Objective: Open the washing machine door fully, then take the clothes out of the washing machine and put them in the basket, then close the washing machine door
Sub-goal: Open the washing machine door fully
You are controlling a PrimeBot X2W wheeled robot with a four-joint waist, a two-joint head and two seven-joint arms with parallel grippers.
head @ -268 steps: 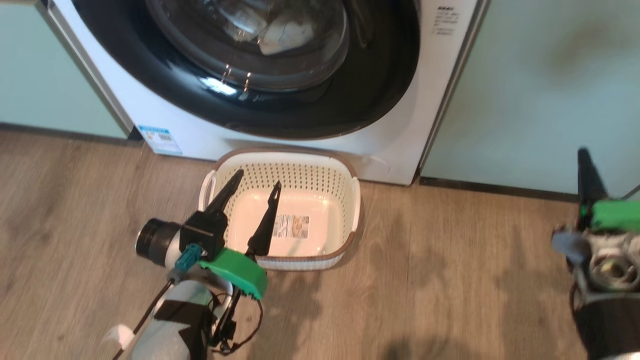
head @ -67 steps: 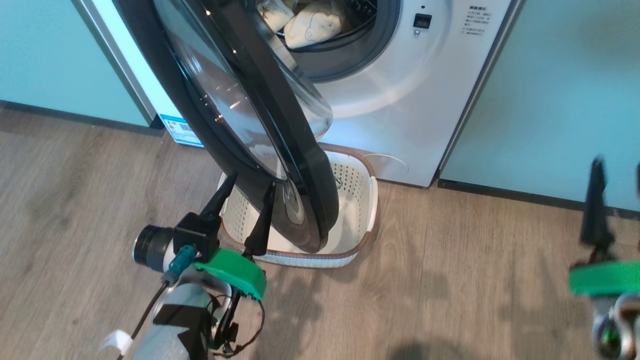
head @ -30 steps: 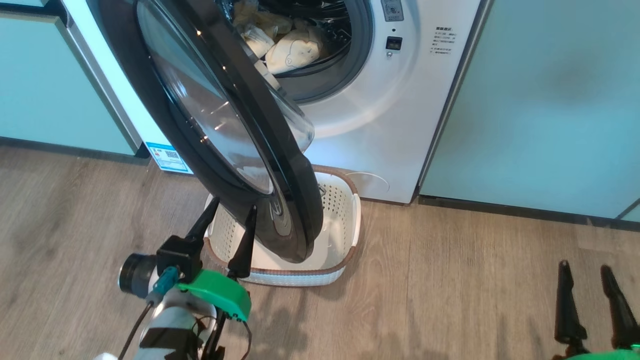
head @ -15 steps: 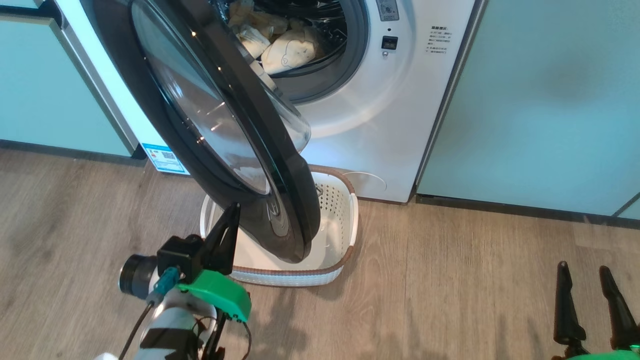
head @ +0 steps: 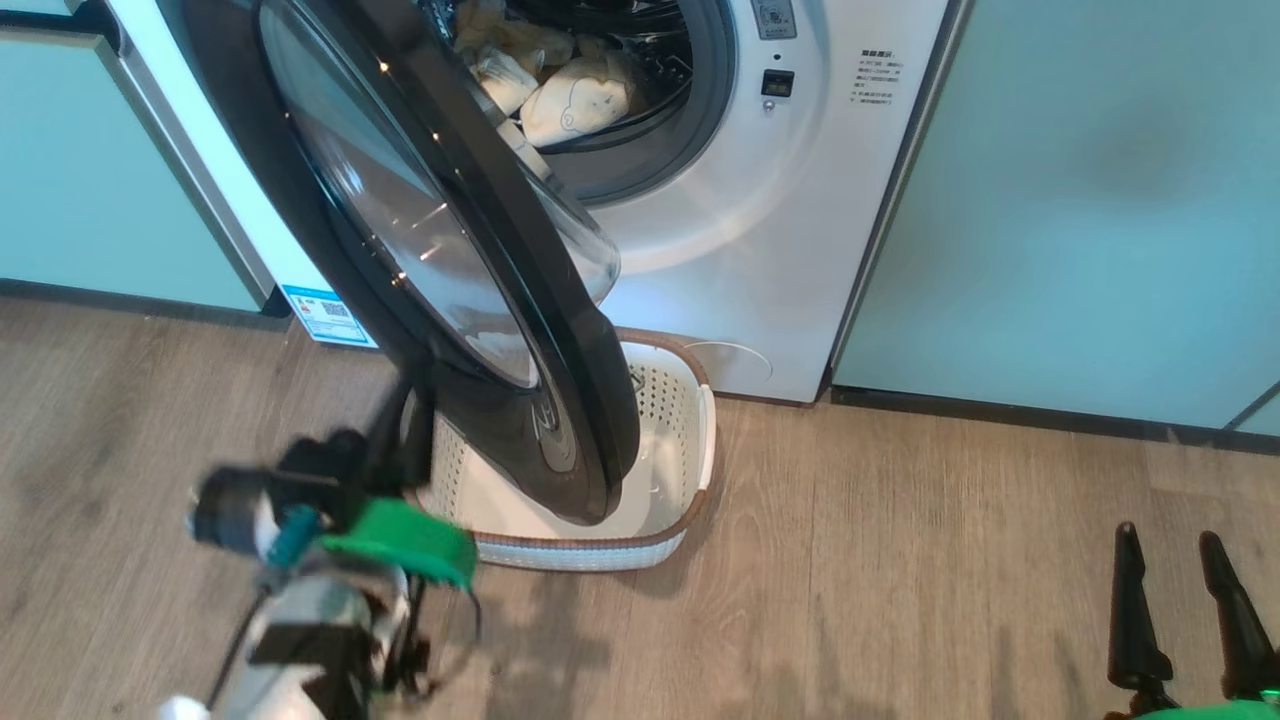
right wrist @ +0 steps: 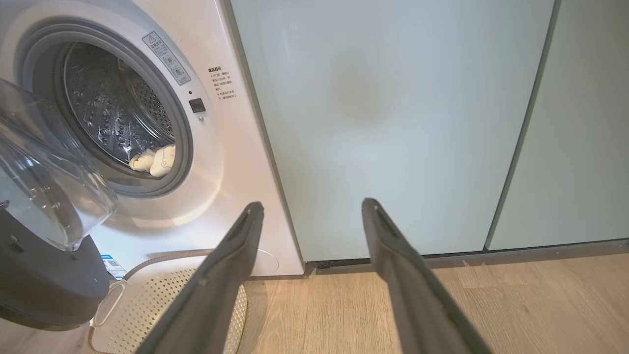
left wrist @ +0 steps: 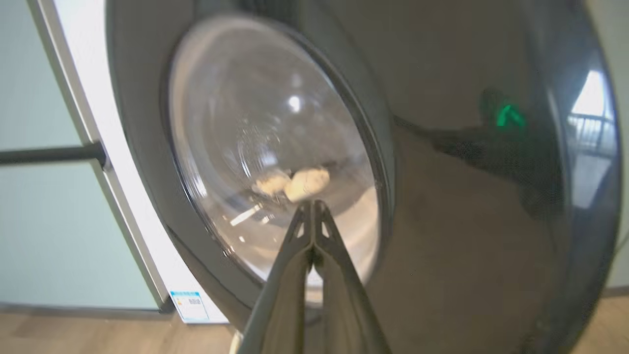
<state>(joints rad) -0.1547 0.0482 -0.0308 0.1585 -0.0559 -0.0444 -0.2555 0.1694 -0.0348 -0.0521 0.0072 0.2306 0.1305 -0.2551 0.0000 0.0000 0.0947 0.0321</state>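
Head view: we are seeing the washing machine door (head: 450, 280) standing partly open above the basket (head: 600, 548), with the clothes (head: 580, 100) lying inside the washing machine (head: 790, 230) (pale yellow). Our left gripper (left wrist: 311, 205) is pointing at the door's glass, fingers pressed together and empty. Our right gripper (head: 1180, 560) is hanging spread wide, empty, well apart.

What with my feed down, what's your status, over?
Left gripper shut, empty; right gripper open. Round black-rimmed glass door partly open, overhanging cream perforated basket. Pale yellow clothes inside drum.
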